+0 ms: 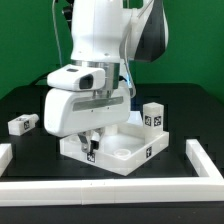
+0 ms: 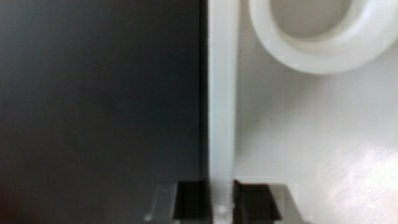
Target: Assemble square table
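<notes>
The square table top (image 1: 125,152) lies on the black table in front of the arm, a white tray with a raised rim and tags on its front wall. My gripper (image 1: 90,142) is down at the middle of its front-left wall in the exterior view. In the wrist view my gripper (image 2: 222,202) straddles the top's thin rim (image 2: 221,100), with one dark finger (image 2: 187,200) against each side of it, shut on it. A round socket (image 2: 329,30) shows inside the top. One leg block (image 1: 22,124) lies at the exterior view's left and another (image 1: 153,116) stands at the right.
Long white border rails run along the front (image 1: 100,186), the exterior view's right (image 1: 206,160) and left (image 1: 4,154) of the black table. The arm's body hides the back of the table top. Bare black table (image 2: 89,100) lies outside the rim.
</notes>
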You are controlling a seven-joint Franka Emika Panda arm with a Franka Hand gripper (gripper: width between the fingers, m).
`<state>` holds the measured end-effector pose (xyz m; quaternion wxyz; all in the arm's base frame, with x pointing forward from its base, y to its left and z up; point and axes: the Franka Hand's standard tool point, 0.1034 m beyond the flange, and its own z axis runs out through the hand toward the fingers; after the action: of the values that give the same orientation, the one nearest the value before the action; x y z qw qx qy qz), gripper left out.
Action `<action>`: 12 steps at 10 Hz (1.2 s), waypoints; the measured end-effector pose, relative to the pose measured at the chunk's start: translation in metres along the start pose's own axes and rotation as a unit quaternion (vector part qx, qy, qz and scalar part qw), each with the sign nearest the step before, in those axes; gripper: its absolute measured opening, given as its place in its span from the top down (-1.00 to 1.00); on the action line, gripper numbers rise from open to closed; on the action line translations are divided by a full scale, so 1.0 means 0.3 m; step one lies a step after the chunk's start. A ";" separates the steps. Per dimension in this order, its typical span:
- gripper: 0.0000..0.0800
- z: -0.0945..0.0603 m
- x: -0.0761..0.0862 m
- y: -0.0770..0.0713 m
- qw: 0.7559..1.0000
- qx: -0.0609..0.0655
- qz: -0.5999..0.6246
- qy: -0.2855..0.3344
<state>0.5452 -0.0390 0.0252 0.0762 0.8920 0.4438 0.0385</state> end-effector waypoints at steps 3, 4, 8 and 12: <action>0.85 0.006 0.062 0.055 0.998 0.002 -0.061 0.008; 0.85 0.008 0.056 0.057 0.996 0.001 -0.089 0.006; 0.85 0.002 0.096 0.059 0.961 -0.019 -0.275 -0.003; 0.85 -0.025 0.357 0.111 0.935 -0.033 -0.352 0.012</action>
<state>0.6348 0.0275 0.0382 0.1092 0.6748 0.7290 0.0350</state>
